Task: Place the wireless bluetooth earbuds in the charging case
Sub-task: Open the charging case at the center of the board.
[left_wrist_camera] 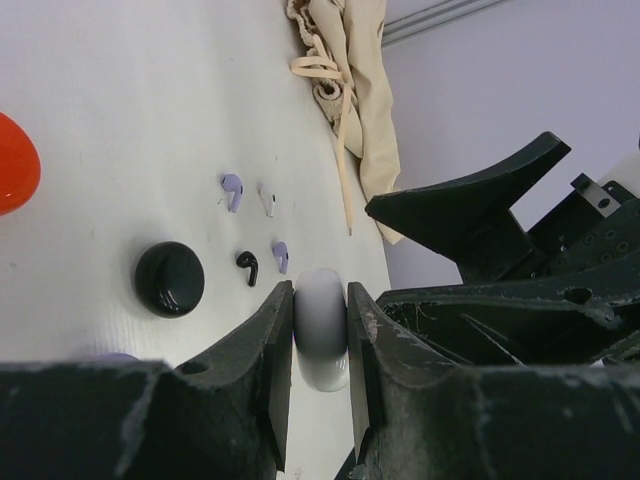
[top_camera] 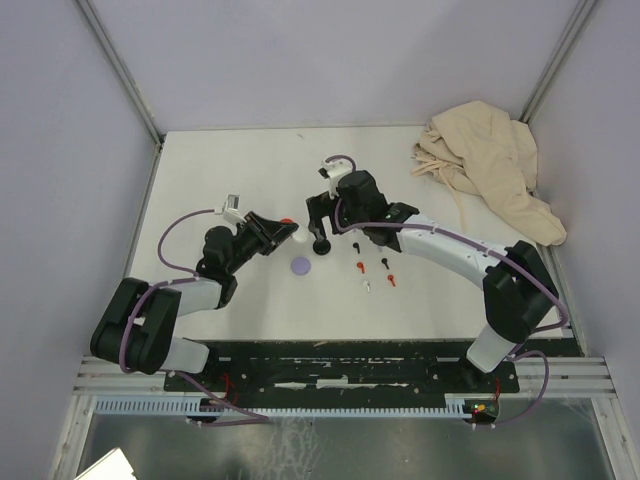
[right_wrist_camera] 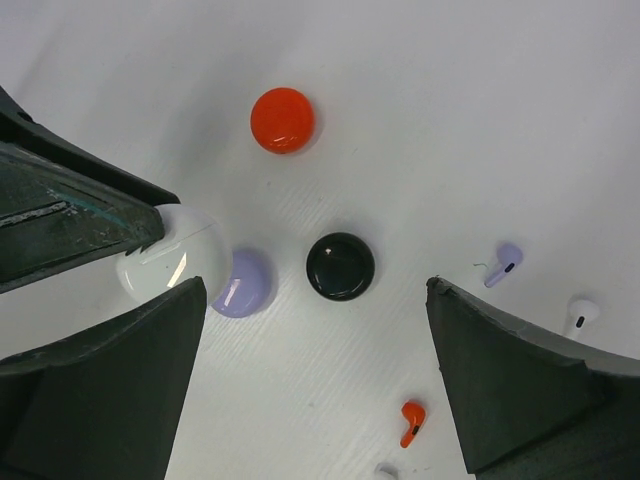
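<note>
The left hand [left_wrist_camera: 320,292] is clenched tight on a white round charging case [left_wrist_camera: 320,345]. One finger presses each side of it, low in the middle of the left wrist view. The right hand [right_wrist_camera: 316,290] is spread wide and holds nothing. It hangs over the desk [top_camera: 220,170], just above a black disc [right_wrist_camera: 340,266].

In the right wrist view, a lavender disc [right_wrist_camera: 243,283] peeks out from behind the white case. A red disc [right_wrist_camera: 282,120] lies higher up in the frame.

The earbuds [top_camera: 360,267] lie loose on the desk, right of the middle in the top view. A lavender earbud [right_wrist_camera: 503,264] and a white earbud [right_wrist_camera: 580,313] sit near the right edge of the right wrist view. A red earbud [right_wrist_camera: 412,422] is near the bottom. From above, two black earbuds [top_camera: 357,245] show beside the right arm. A tan cloth [top_camera: 490,165] is bunched in the upper right corner.
</note>
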Available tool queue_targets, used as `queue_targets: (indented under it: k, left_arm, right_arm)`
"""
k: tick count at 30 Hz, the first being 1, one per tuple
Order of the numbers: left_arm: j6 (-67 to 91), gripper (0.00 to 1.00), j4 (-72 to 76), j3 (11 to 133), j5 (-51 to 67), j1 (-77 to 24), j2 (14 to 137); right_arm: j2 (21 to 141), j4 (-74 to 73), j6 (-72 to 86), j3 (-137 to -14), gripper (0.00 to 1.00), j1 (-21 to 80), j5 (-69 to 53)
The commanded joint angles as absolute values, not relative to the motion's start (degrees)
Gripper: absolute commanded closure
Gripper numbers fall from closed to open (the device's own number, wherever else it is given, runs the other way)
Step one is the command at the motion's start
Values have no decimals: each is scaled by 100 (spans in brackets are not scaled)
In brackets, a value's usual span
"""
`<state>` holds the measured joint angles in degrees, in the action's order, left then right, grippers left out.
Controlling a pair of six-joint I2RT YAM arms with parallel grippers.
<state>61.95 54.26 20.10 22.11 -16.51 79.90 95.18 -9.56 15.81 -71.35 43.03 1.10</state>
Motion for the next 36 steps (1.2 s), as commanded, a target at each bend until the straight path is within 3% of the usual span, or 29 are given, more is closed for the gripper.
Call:
queue_targets:
  k: [1, 25, 36]
  left_arm:
    - [6087, 97, 5701, 2231, 2108, -1670, 8047]
    - [6614, 97, 6063, 2189, 2239, -1670, 7831]
    - [6831, 97, 6303, 2203, 2191, -1670, 8001]
  right_arm:
    - [9435, -780, 1625, -7253, 1, 4465, 112]
    - [9975, -549, 1657, -7286, 1, 4554, 422]
    - [9494, -463, 1652, -6793, 1, 4526, 738]
